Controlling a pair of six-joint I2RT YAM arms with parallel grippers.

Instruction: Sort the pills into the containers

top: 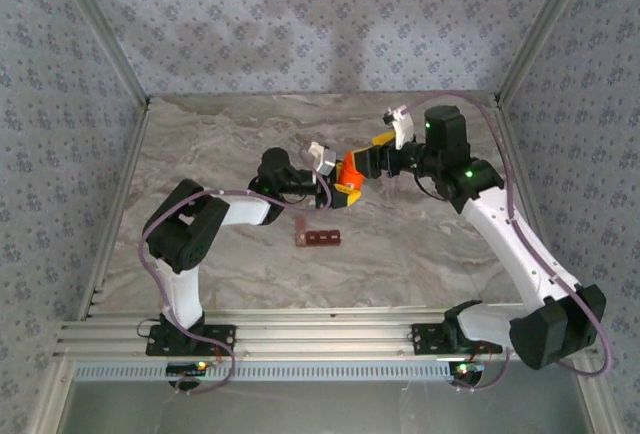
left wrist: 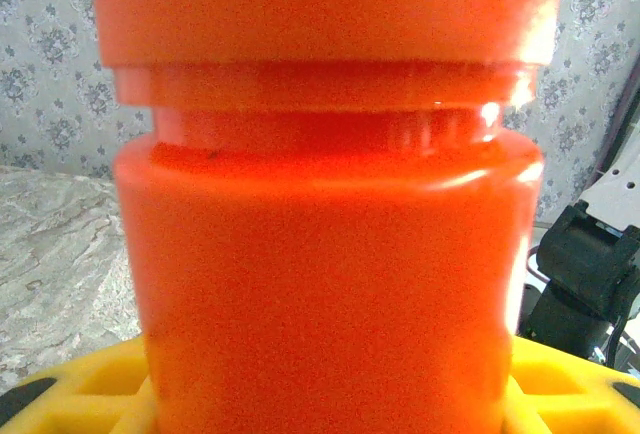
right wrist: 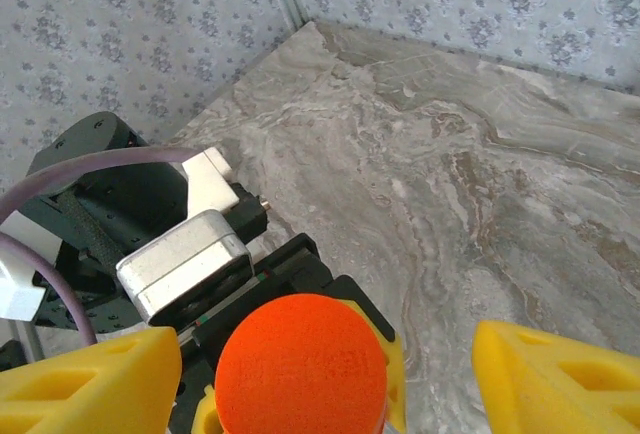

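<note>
Our left gripper (top: 340, 186) is closed on the lower body of the orange bottle (top: 351, 168). Our right gripper (right wrist: 325, 359) stands open, its yellow fingers (right wrist: 90, 384) spread either side of the bottle's cap (right wrist: 300, 364) without touching it. The containers (top: 318, 238) lie flat on the table (top: 430, 254), near the bottle, towards our bases.

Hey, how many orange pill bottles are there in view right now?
1. The orange bottle is gripped by the left end effector over the table, with the right end effector open around its cap. Another could be hidden behind the arms.
</note>
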